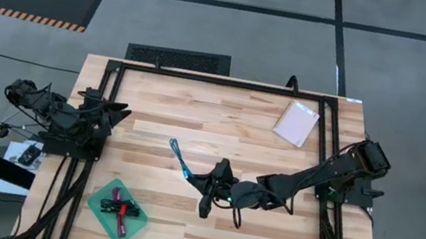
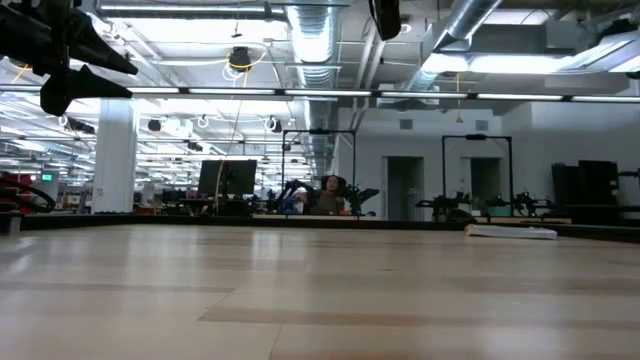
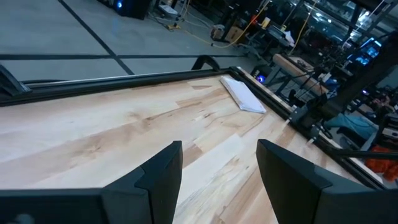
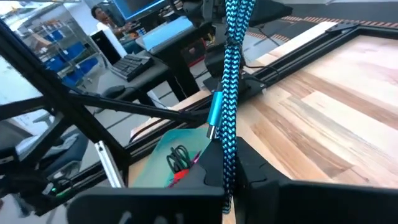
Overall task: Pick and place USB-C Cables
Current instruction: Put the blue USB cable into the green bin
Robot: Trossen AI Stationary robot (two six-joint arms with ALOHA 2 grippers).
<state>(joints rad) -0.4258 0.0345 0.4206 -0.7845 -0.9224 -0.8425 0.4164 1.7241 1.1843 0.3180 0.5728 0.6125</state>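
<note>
While the right arm reaches out over the middle of the wooden table [image 1: 276, 161] in the high view, the right gripper [image 1: 212, 191] has its jaws clamped together on the teal cable [image 1: 179, 156], which juts out from the fingertips toward the table's far left. Beyond those jaws, near the table's front left corner, sits a green tray [image 1: 96, 209] holding the other cables [image 1: 123, 209], a dark and pink-red tangle whose separate pieces are hard to tell apart. The left gripper [image 1: 119, 112] waits at the table's left edge, well apart from both tray and teal cable, and a white-pink flat packet [image 1: 297, 122] lies near the far right corner, behind the right arm. In the low view, a dark part of one arm hangs at the upper left above bare tabletop, the flat packet [image 2: 510, 232] lies far off on the right, and a person sits in the room behind. From the left wrist, the left gripper [image 3: 217, 180] shows its two dark fingers [image 3: 163, 171] standing well apart with nothing between them, bare wood ahead and the packet [image 3: 242, 96] farther out past the jaws. From the right wrist, the teal braided cable [image 4: 229, 74] rises straight from the shut jaws of the right gripper [image 4: 225, 186], its metal plug [image 4: 214, 115] showing partway up, and the green tray [image 4: 165, 146] lies just beyond the fingertips with the dark and red cables [image 4: 180, 163] in it.
</note>
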